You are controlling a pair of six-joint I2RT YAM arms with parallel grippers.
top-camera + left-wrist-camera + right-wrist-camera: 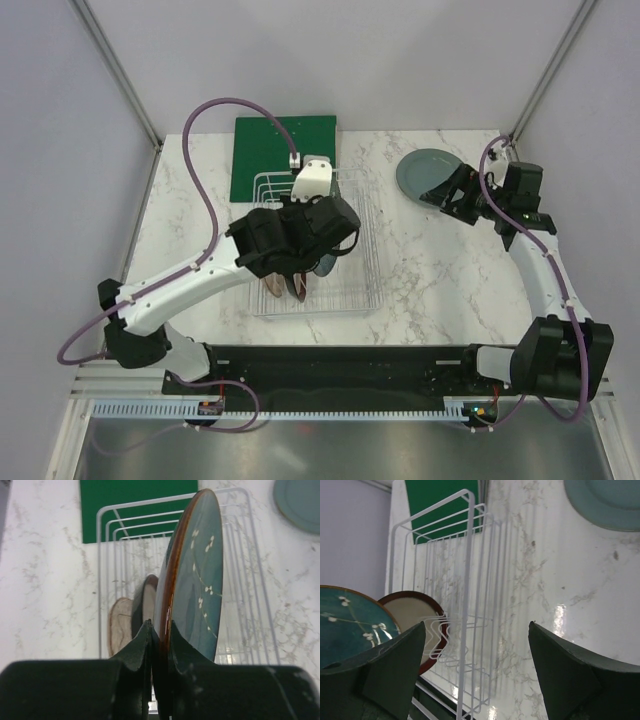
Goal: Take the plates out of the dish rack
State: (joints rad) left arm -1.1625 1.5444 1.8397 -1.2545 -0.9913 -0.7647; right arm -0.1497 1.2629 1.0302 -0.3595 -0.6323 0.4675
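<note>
Top view high, looking down, both wrist views close, sharing the dish rack [469,555]

No writing, label, brand, number or sign can be read in any of the views. The only marking is a painted sprig of small white blossoms on the face of the dark teal plate [200,580], a pattern and not lettering
</note>
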